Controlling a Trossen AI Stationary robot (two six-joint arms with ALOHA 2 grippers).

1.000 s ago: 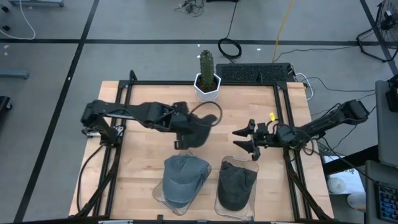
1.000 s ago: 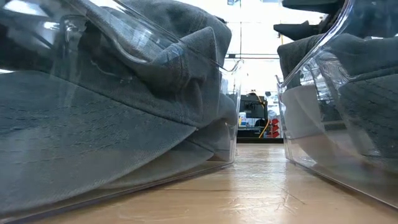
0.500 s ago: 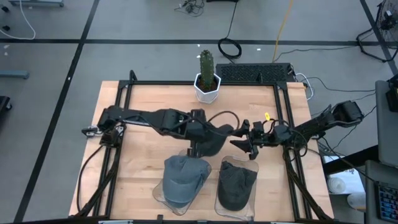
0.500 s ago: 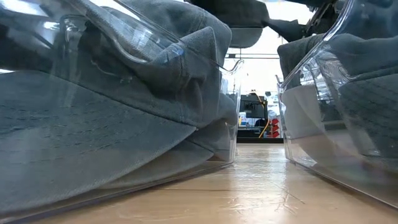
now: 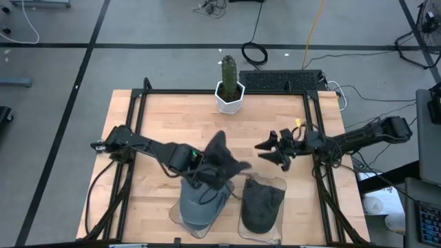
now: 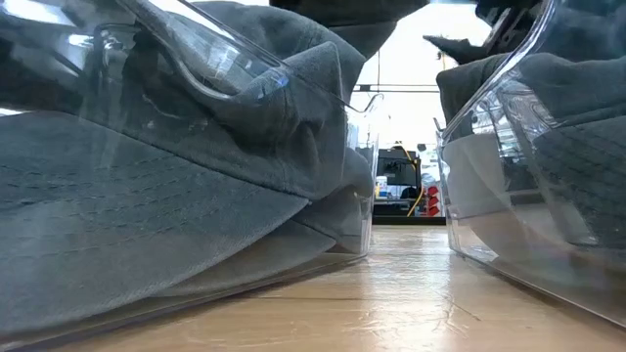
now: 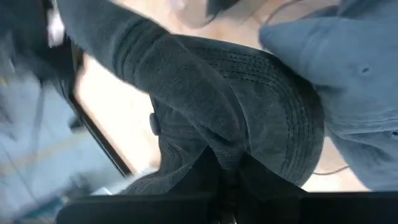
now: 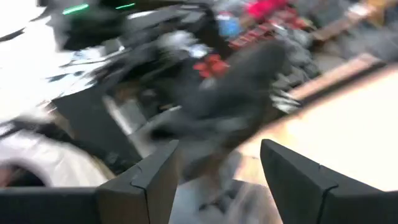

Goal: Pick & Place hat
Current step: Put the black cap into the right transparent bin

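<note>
Here we see the left gripper [image 5: 207, 167] with its fingers pinched tight on a dark grey hat [image 5: 222, 157], a soft cap of ribbed fabric with stitched rows on its curved brim. The hat hangs just above a blue-grey denim cap [image 5: 198, 203] in a clear plastic tray [image 5: 175, 215]. Beside it, a second clear tray [image 5: 242, 226] holds another dark cap [image 5: 262, 204]. The right gripper [image 5: 278, 152] hovers over the wooden bench [image 5: 158, 117], fingers half open, empty, near the hat.
</note>
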